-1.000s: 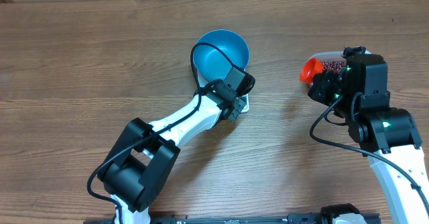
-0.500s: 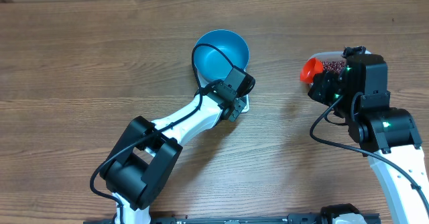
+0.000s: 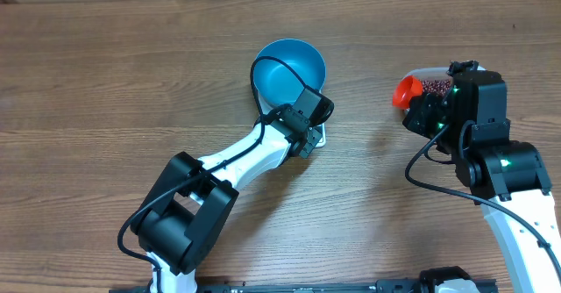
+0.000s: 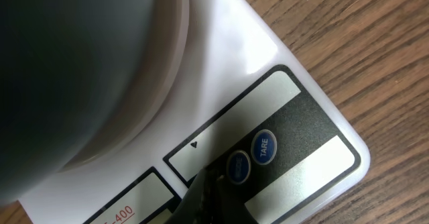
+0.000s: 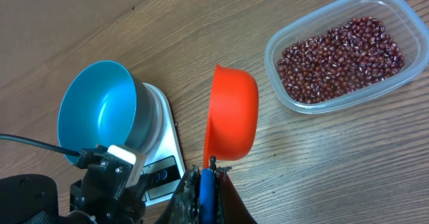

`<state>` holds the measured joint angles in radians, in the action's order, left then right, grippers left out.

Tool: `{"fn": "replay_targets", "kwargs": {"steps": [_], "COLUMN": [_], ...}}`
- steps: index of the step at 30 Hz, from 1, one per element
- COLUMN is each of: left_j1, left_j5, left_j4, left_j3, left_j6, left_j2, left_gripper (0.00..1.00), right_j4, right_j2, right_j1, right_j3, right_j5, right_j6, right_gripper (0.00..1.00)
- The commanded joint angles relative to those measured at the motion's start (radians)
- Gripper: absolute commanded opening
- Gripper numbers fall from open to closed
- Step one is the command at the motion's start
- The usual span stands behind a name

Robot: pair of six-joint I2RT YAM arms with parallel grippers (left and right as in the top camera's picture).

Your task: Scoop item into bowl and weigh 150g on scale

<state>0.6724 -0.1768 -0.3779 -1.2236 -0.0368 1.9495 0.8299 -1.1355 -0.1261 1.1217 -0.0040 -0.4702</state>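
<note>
My right pincer (image 5: pixel 204 178) clamps the smooth orange scoop (image 5: pixel 232 113), its cup pointing to 10 o'clock. My left pincer (image 4: pixel 208 185), pressed together, is beside the glossy white scale's (image 4: pixel 268 60) round buttons (image 4: pixel 263 147).

left arm (image 3: pixel 188 210) elbow nudged slightly, nothing else

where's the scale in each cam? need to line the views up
Overhead: the scale is at centre, only a white corner showing just below the blue bowl.
Left wrist: the scale fills most of the frame, its buttons at bottom centre.
Right wrist: lower left, under the bowl, left of the orange scoop.
Shared landmark: the blue bowl sitting on it, a grey blur at top left in the left wrist view.
</note>
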Motion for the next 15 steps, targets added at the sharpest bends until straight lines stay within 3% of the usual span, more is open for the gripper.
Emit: {"fn": "replay_targets", "kwargs": {"steps": [1, 15], "left_j1": [0.001, 0.0], "left_j5": [-0.006, -0.016], "left_j4": [0.002, -0.002], "left_j3": [0.01, 0.01], "left_j6": [-0.02, -0.028], "left_j2": [0.021, 0.029], "left_gripper": [0.04, 0.04], "right_j4": [-0.008, -0.009], "right_j2": [0.0, 0.0], "right_j1": [-0.002, -0.002], "right_j3": [0.031, 0.031], "right_j5": [-0.005, -0.004], "right_j6": [0.001, 0.001], "right_gripper": [0.04, 0.04]}}
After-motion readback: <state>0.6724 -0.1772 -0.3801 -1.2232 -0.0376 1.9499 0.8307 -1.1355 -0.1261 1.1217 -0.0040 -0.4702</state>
